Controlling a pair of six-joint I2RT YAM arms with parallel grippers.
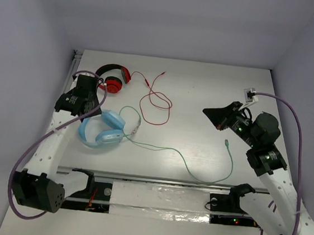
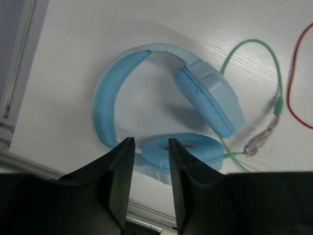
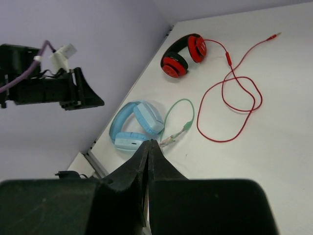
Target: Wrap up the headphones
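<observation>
Left hand (image 2: 149,144), narrowly parted and empty, hung just above the blue headphones (image 2: 208,98), lying flat at the left side of the desk (image 1: 205,83); their green cable (image 1: 165,148) trailed right toward the closed, empty right hand (image 3: 148,144), well apart.

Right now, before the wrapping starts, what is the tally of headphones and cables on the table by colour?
Light blue headphones: 1
Red-and-black headphones: 1
Pale green cable: 1
Red cable: 1
Total: 4 (2 headphones, 2 cables)
</observation>
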